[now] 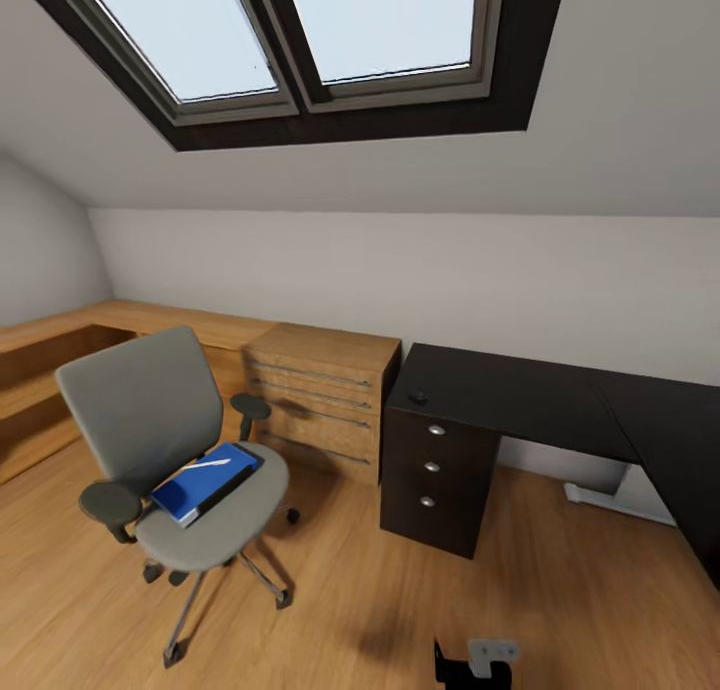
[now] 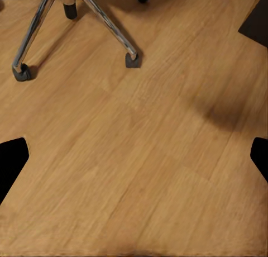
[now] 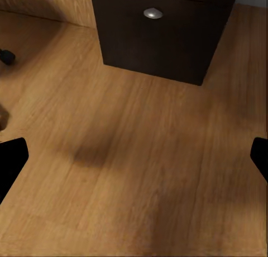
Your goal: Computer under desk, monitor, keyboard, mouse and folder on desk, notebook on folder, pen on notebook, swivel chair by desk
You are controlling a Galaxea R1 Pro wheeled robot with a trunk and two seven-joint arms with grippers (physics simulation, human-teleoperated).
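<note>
Bedroom under a sloped ceiling with a dark-framed skylight (image 1: pixel 320 40). At far left, a low light wooden bench (image 1: pixel 60 355) runs along the wall. Beside it on the wooden plank floor (image 1: pixel 330 590) stands the grey upholstered swivel chair (image 1: pixel 150 410) with black armrests and a chrome five-star base, well apart from the desk. The flat bright blue folder (image 1: pixel 205 482) lies on its seat, with the thin white pen (image 1: pixel 207 464) resting on top. Next comes a light wooden drawer unit (image 1: pixel 320 395), then, just beside it, the large L-shaped desk (image 1: pixel 520 395) with black surface, black drawers and round silver knobs. A small dark object (image 1: pixel 418 396), too small to identify, sits on the surface near its left corner.

The left gripper (image 2: pixel 134 159) hangs over bare floor near the chair's chrome legs, fingers (image 2: pixel 12 159) spread wide and holding nothing. The right gripper (image 3: pixel 134 159) hovers before the desk's drawers, likewise spread and empty.
</note>
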